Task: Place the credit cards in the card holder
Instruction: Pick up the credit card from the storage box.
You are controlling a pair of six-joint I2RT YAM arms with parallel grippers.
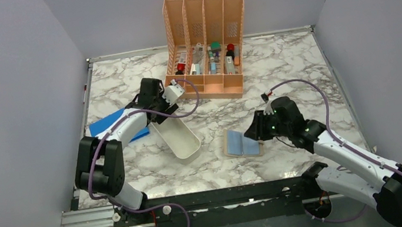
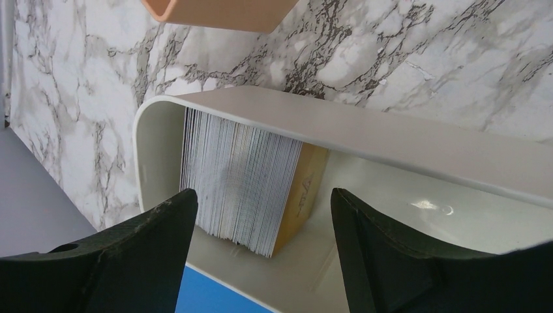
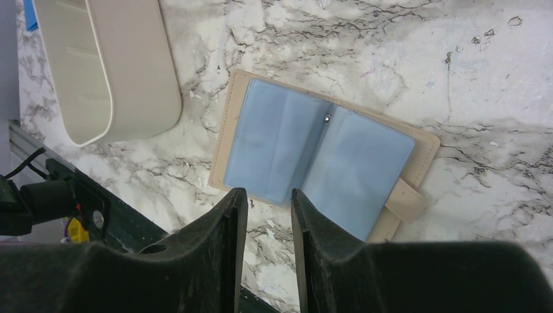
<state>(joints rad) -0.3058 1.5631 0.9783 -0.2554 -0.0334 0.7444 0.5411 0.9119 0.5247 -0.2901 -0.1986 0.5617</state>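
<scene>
Widely parted, the empty left gripper [image 2: 261, 195] hangs over thin stacked credit cards [image 2: 235, 176] in a white oblong tray [image 2: 391, 140]; the right gripper [image 3: 267, 193], narrowly parted, holds nothing.

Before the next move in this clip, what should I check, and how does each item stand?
1. Holder lies open, inside up: ok.
2. Cards stand stacked in the tray: ok.
3. Left claw open, above the cards: ok.
4. Card gripped by either claw: not ok.
5. Right claw empty, by the holder: ok.
6. Room left in the holder: ok.
</scene>
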